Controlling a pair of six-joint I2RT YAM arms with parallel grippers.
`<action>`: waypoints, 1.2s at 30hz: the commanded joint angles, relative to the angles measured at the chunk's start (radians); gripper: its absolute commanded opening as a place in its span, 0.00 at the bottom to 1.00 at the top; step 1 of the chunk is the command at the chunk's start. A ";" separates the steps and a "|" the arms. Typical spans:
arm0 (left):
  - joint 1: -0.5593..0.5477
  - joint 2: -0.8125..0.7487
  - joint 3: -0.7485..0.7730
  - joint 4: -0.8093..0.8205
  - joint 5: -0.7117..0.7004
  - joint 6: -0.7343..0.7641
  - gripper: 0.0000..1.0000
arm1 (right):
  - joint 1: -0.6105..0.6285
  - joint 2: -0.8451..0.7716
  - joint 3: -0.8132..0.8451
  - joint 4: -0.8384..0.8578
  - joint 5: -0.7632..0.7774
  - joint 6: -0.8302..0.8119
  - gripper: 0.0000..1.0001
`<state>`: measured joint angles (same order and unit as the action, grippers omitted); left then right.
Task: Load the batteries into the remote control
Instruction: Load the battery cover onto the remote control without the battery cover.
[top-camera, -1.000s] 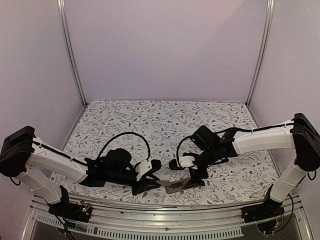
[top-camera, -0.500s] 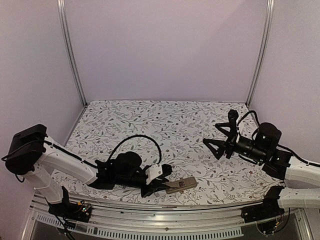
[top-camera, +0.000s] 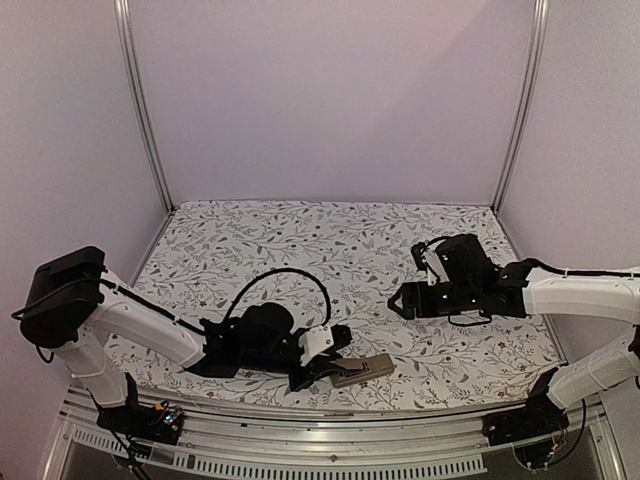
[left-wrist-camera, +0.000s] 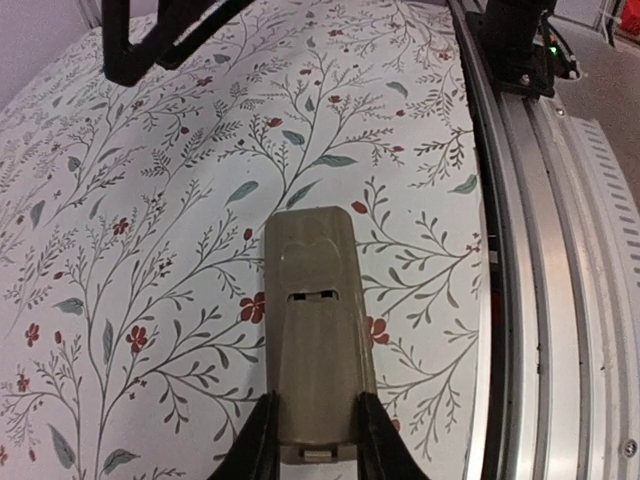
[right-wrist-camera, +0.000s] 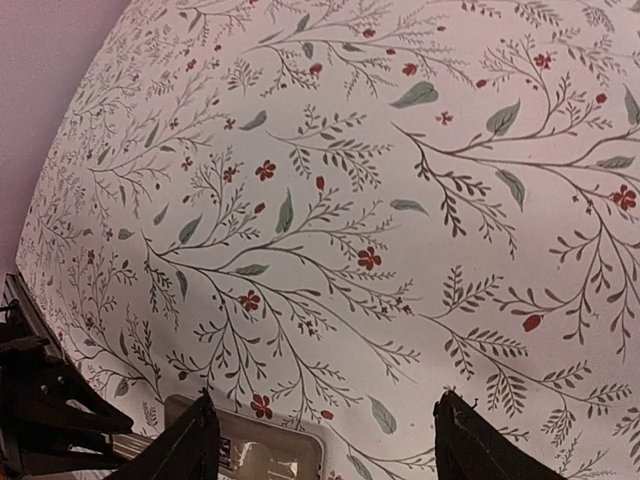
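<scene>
The remote control (top-camera: 362, 370) lies on the floral cloth near the front edge, grey-tan back up. My left gripper (top-camera: 335, 372) is shut on its battery cover. In the left wrist view both fingers (left-wrist-camera: 372, 440) press the sides of the battery cover (left-wrist-camera: 315, 330), and my left gripper (left-wrist-camera: 315, 448) sits at the bottom edge. My right gripper (top-camera: 402, 300) hangs to the right and behind it, open. The right wrist view shows my right gripper (right-wrist-camera: 330, 445) with only cloth between its fingers, and one end of the remote control (right-wrist-camera: 265, 450) at the bottom edge. The batteries are out of view.
A metal rail (left-wrist-camera: 560, 250) runs along the table's near edge, close to the remote. The right arm's base (left-wrist-camera: 520, 40) is bolted on it. Frame posts (top-camera: 140, 110) and purple walls close in the sides and back of the floral cloth (top-camera: 300, 240).
My right gripper left the remote, swung far right and up, then came back toward the middle. My left gripper, still holding the battery cover, shifted slightly right.
</scene>
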<state>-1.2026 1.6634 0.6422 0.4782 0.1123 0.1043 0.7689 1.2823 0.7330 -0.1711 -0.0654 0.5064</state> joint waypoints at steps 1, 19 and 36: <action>-0.012 0.034 0.017 -0.021 -0.021 -0.016 0.05 | 0.040 0.086 0.041 -0.191 0.035 0.124 0.72; -0.019 0.070 0.035 -0.016 -0.031 -0.002 0.05 | 0.127 0.228 0.065 -0.195 -0.035 0.163 0.56; -0.019 0.121 0.054 0.013 -0.035 -0.009 0.04 | 0.138 0.253 0.065 -0.170 -0.046 0.153 0.54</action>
<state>-1.2106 1.7634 0.6834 0.4778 0.0807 0.1001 0.8970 1.5185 0.7807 -0.3576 -0.0978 0.6582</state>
